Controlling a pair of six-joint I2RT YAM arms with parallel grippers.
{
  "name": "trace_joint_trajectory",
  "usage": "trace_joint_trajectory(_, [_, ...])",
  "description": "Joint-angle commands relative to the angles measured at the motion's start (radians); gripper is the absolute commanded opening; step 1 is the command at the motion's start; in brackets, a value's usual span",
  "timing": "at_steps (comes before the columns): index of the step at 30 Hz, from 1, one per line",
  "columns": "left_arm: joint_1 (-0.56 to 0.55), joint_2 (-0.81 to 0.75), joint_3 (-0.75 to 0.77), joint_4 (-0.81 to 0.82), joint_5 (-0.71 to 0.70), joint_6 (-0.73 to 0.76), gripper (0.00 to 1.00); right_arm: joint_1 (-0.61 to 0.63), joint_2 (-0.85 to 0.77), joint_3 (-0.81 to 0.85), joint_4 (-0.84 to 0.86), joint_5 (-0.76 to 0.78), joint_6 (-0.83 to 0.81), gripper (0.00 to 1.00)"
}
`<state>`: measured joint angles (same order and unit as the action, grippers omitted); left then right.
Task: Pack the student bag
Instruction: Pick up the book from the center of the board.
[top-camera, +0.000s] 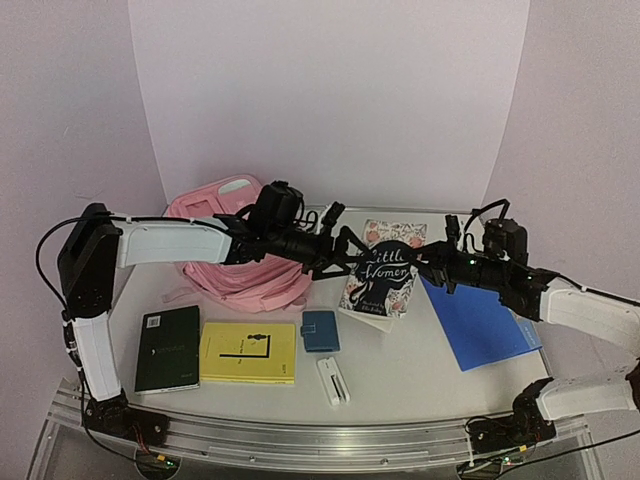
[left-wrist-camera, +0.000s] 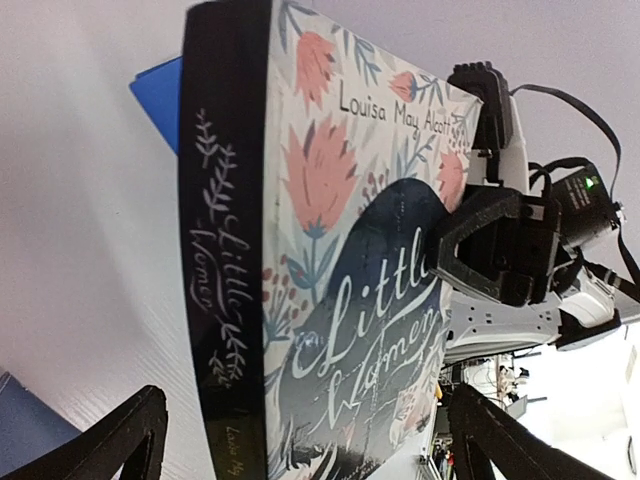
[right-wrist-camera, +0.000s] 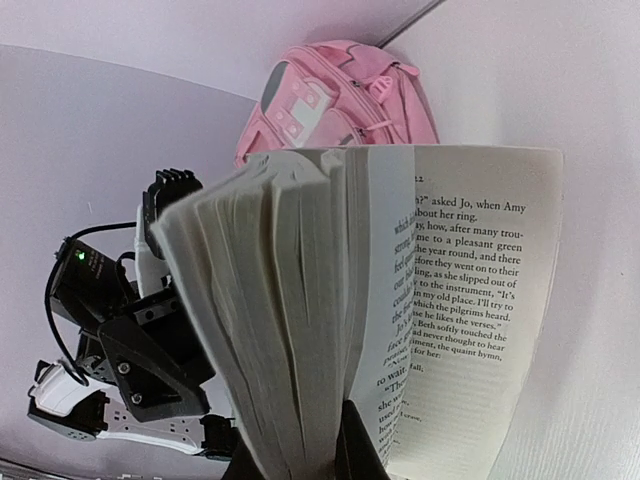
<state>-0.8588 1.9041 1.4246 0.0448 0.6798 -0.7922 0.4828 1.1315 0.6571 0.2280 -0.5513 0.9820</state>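
Clamping pages of the Little Women book (top-camera: 385, 278), the right pincer (top-camera: 432, 262) holds it tilted. The left pincer (top-camera: 340, 258) is released, fingers (left-wrist-camera: 125, 435) wide astride the book; the student bag (top-camera: 222, 215) lies just behind that pincer.

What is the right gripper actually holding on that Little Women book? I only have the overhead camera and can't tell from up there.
Observer: The right wrist view shows the Little Women book fanned open, the right gripper clamped on its edge with one finger between the pages.
Operator: Is the left one gripping too?
Observer: No. In the left wrist view the left gripper stands wide open, its fingers either side of the book with gaps showing.
Operator: Which way does the bag face?
Observer: The right wrist view shows the student bag beyond the book, its front pockets toward that camera.
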Motion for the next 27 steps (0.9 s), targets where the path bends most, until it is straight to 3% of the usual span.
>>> trace_joint_trajectory(1, [-0.006,-0.013,0.008,0.064,0.101,0.031,0.98,0.0,-0.053,0.075,0.1,-0.059,-0.038,0.0])
trace_joint_trajectory(4, [-0.017,0.01,0.028,0.097,0.132,0.008,0.99,0.0,-0.079,0.078,0.104,-0.057,-0.041,0.0])
trace_joint_trajectory(7, [-0.03,0.009,0.011,0.194,0.167,-0.022,0.88,0.001,-0.093,0.077,0.105,-0.054,-0.04,0.0])
trace_joint_trajectory(14, [-0.045,-0.035,-0.065,0.307,0.19,-0.019,0.28,0.0,-0.072,0.054,0.103,-0.056,-0.056,0.04])
trace_joint_trajectory(17, [-0.045,-0.074,-0.09,0.252,0.171,0.018,0.03,0.0,-0.068,0.063,0.075,-0.048,-0.085,0.41])
trace_joint_trajectory(20, [-0.045,-0.114,-0.107,0.144,0.143,0.088,0.0,0.0,-0.068,0.108,-0.054,0.005,-0.185,0.64])
trace_joint_trajectory(23, [-0.045,-0.142,-0.109,0.018,0.159,0.163,0.0,0.0,-0.048,0.179,-0.254,0.055,-0.337,0.8])
trace_joint_trajectory(27, [-0.045,-0.166,-0.078,-0.174,0.229,0.278,0.01,0.001,0.0,0.261,-0.423,-0.019,-0.504,0.93])
